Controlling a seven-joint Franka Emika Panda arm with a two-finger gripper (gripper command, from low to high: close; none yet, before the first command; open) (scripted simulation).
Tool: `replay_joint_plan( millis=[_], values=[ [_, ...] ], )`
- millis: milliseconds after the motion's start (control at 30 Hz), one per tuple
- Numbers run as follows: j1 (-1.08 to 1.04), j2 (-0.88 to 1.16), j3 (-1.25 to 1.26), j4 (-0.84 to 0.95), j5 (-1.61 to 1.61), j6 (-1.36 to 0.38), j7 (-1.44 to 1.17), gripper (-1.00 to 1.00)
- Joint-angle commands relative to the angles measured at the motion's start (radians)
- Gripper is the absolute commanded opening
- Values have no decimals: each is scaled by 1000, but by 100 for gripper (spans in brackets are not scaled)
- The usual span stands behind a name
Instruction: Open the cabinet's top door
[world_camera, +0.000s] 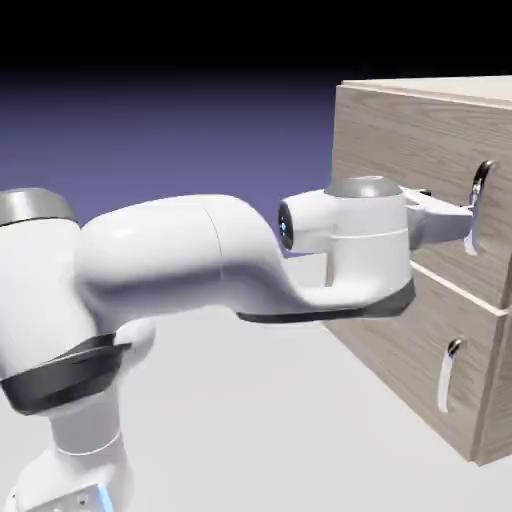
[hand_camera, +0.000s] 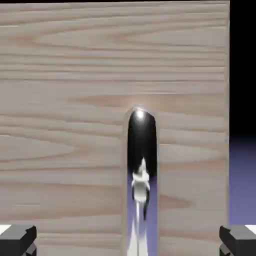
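Two pincer (hand_camera: 128, 240) fingertips (hand_camera: 18, 239) spread wide, straddling top door (hand_camera: 65, 100) handle (hand_camera: 142, 165); handle's lower end cut off.

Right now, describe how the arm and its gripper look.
The arm is glossy white with rounded segments, grey caps on its joints, dark bands along the seams and a small blue light near the wrist. The gripper has a white body; its fingertips are small dark grey blocks.

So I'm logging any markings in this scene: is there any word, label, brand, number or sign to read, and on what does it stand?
None: no view shows any readable text.
The cabinet and its top door: bare woodgrain only.
The silver handle: only reflections.
The white arm and the tool: no lettering; the blue spot by the wrist is a light, not a sign.
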Motion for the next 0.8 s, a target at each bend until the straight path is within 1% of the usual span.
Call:
replay_joint_plan(
  millis=[0,167,200,233,567,767],
  values=[
    [0,0,0,0,0,0,0,0],
    [179,22,-97,154,-1,1,-10,0],
    [179,22,-97,154,-1,1,-10,-100],
    [179,22,-97,154,-1,1,-10,-100],
    [-183,176,132,-149,28,-165,188,-100],
    [-401,181,313,-319,137,-258,181,-100]
  ],
)
